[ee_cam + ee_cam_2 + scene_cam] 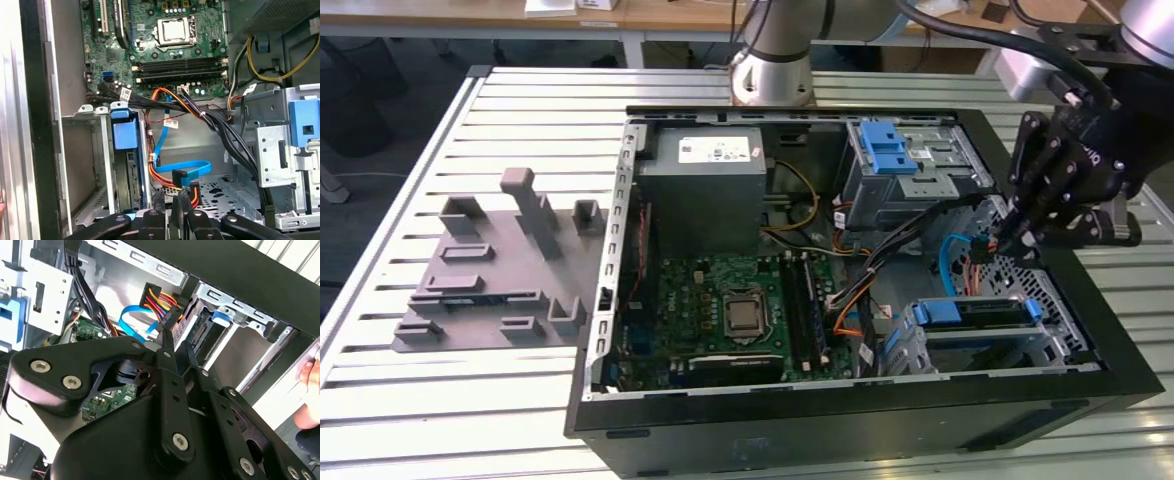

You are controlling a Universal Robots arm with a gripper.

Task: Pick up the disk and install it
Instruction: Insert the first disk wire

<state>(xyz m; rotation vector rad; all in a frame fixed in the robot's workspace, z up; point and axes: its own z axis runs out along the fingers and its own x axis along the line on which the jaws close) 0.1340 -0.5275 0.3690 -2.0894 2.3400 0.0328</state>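
Blue data cable (pixel 187 167) and orange power leads (pixel 159 181) crowd the slightly open pincer (pixel 172 205) beside the caged disk (pixel 125 135), so any sideways move could snag them loose.

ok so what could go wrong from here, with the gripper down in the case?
1. Cable snag: the gripper hangs right beside the blue data cable and the power connector with its coloured wires; any move could hook or tug them.
2. A person's hand is near the case; arm motion could hit it.
3. The disk sits in the lower cage; full seating can't be confirmed.
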